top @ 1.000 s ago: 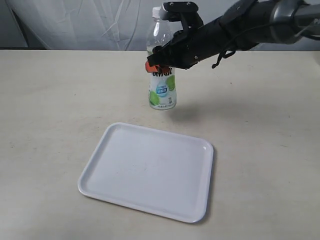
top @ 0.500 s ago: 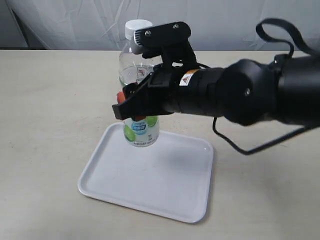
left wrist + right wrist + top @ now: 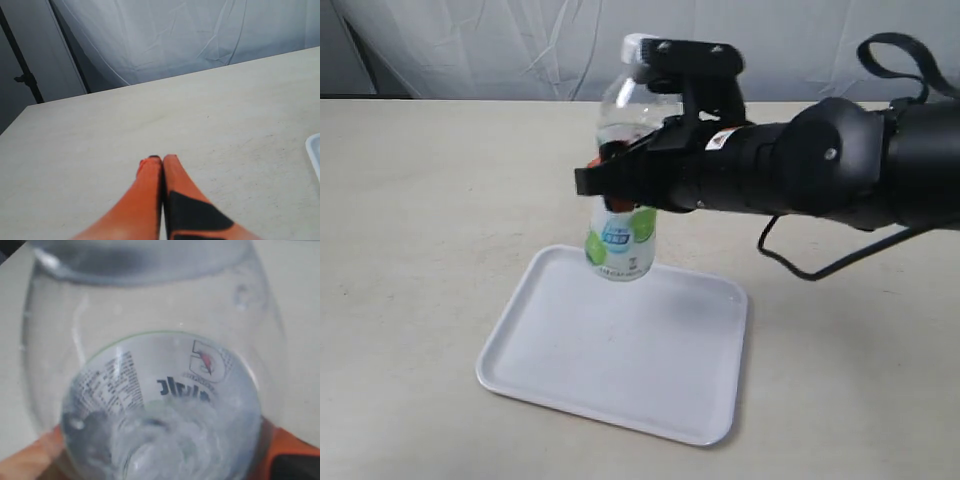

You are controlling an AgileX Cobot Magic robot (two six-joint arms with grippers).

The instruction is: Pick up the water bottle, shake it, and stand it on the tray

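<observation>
Exterior view: the right end effector, clamped on the bottle, has brought it from the far edge of the table to over the tray, seemingly not touching; standing it remains.

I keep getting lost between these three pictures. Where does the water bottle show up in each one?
Exterior view: the water bottle is upper middle, held in the right gripper, its base near the tray's far edge.
Left wrist view: not in it; only the shut left gripper, the table and a sliver of tray.
Right wrist view: the water bottle fills nearly the whole picture.
Shared landmark: the beige table shows in all three.
</observation>
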